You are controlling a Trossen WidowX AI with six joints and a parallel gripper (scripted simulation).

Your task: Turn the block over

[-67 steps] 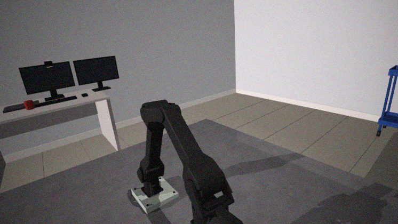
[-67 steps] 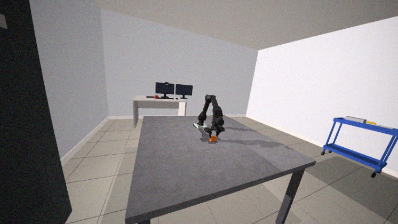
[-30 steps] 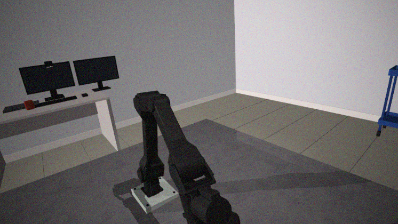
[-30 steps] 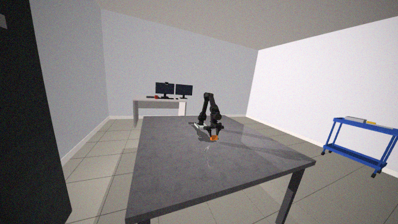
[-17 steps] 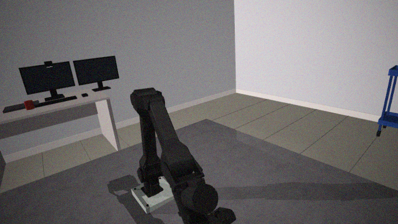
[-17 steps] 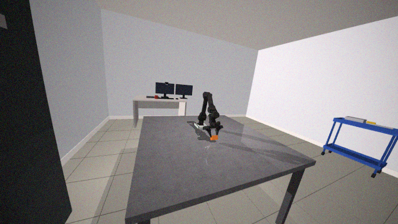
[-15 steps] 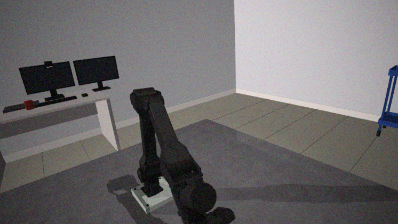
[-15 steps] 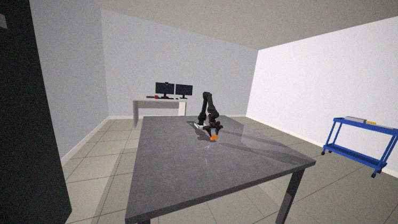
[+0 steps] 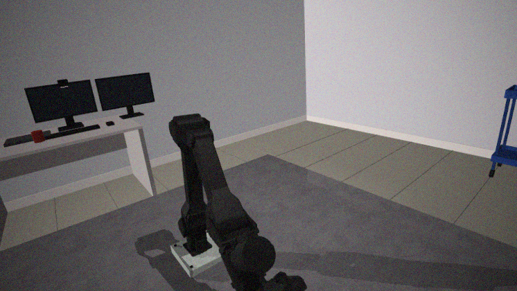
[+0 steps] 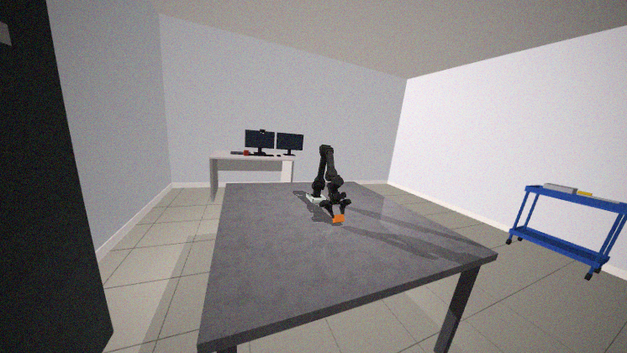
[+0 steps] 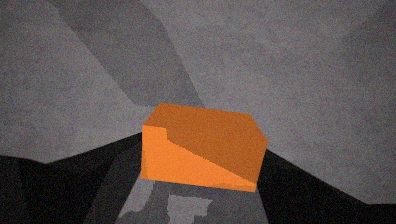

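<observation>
An orange block [image 10: 338,218] [image 11: 205,150] is between the two dark fingers. My gripper [image 10: 337,216] [image 11: 201,147] is shut on the block, with one finger at each end of it. In the exterior view the block is low over the grey table [image 10: 281,271]; whether it touches the table I cannot tell. Two orange faces show in the wrist view, partly in shadow, and no mark is visible on them. The marked side is not seen. The block and fingers are out of view in the top view.
The arm's white base plate [image 9: 202,262] [image 10: 315,198] stands on the table behind the gripper. Arm shadows fall across the table top. A desk with two monitors stands beyond the table, and a blue cart [image 10: 566,250] stands off to the right.
</observation>
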